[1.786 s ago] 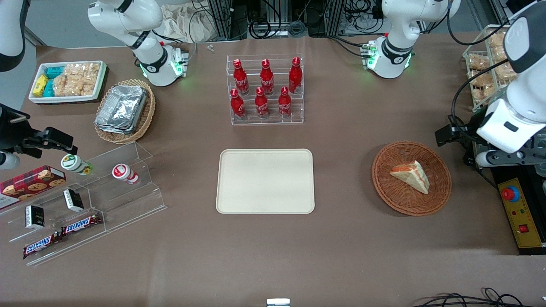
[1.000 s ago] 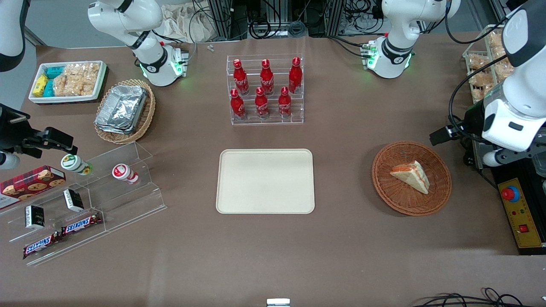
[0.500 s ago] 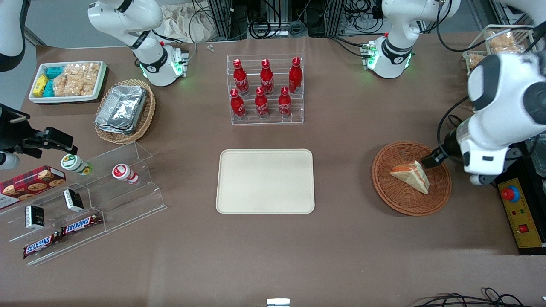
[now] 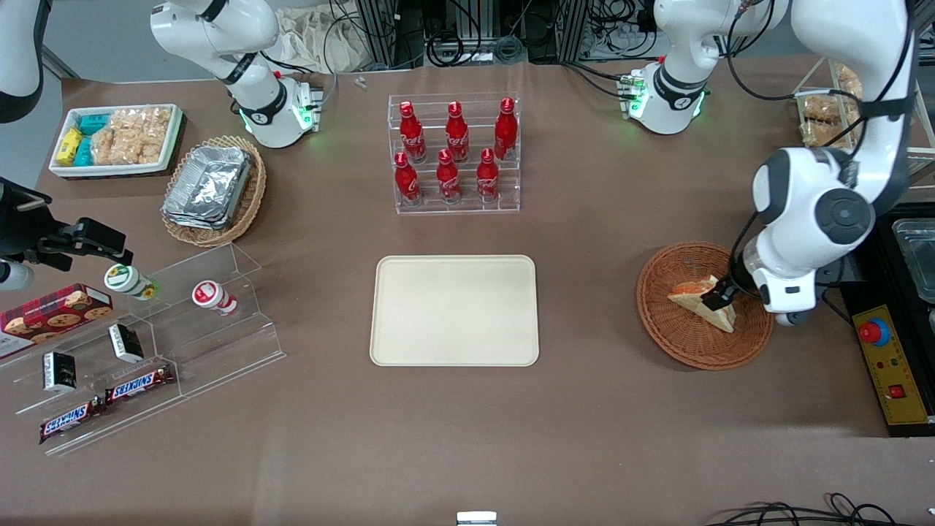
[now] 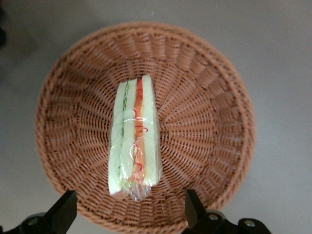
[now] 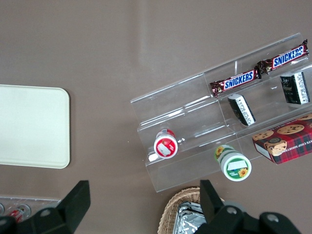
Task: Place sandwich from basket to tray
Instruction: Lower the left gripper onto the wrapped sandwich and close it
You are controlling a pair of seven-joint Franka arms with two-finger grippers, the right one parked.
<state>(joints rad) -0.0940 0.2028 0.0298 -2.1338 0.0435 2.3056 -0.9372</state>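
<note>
The sandwich (image 4: 694,298), a pale bread wedge with an orange-red filling edge, lies in the round reddish-brown wicker basket (image 4: 672,325) toward the working arm's end of the table. In the left wrist view the plastic-wrapped sandwich (image 5: 134,139) lies in the middle of the basket (image 5: 204,122). My left gripper (image 4: 719,296) hangs just above the sandwich, open, its two black fingers (image 5: 66,209) spread wider than the sandwich and not touching it. The cream tray (image 4: 454,310) lies flat at the table's middle, bare.
A clear rack of red bottles (image 4: 454,153) stands farther from the front camera than the tray. A tan basket with foil containers (image 4: 212,190), a white snack bin (image 4: 113,139) and a clear stepped shelf with snacks (image 4: 146,343) lie toward the parked arm's end. A yellow control box (image 4: 891,365) sits beside the basket.
My left arm has swung in from the table's edge over the basket and come down, so the gripper now hangs just above the sandwich. The sandwich and basket have not moved.
</note>
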